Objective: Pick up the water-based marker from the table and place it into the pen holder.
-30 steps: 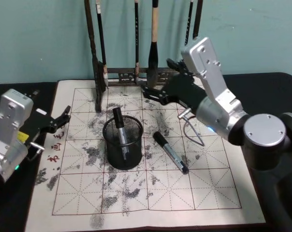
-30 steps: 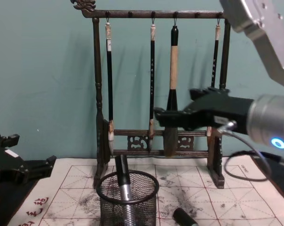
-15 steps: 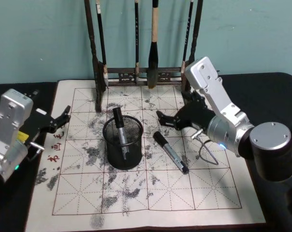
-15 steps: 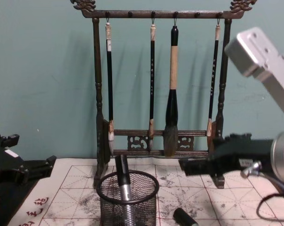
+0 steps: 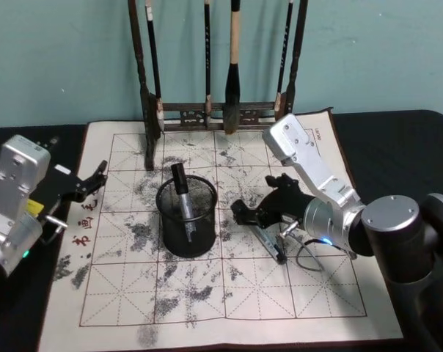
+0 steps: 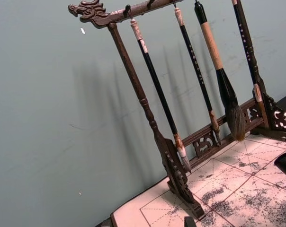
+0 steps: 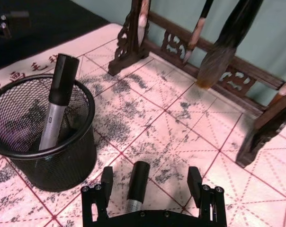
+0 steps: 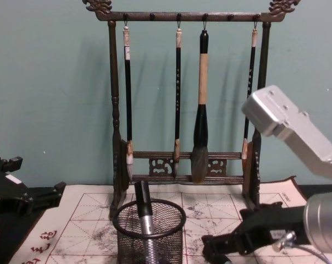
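The marker (image 5: 270, 243) lies flat on the stained mat (image 5: 207, 293), just beside the pen holder (image 5: 170, 236) at its 3 o'clock. From the head view its long axis runs from about 11 o'clock, the black cap end, to 5 o'clock.

The right gripper (image 7: 150, 182) sits low over that cap end. Its fingers (image 7: 106, 182) are spread wide and straddle the barrel without touching it. In the right wrist view the marker sits a little off centre between them, closer to the finger on the holder's side.

We judge this arm ready to close across the barrel, then lift and carry toward 9 o'clock into the holder, where another marker (image 5: 180, 188) already leans.

The left gripper (image 5: 92, 182) is parked well apart at the holder's 9 o'clock, its fingers spread and empty.
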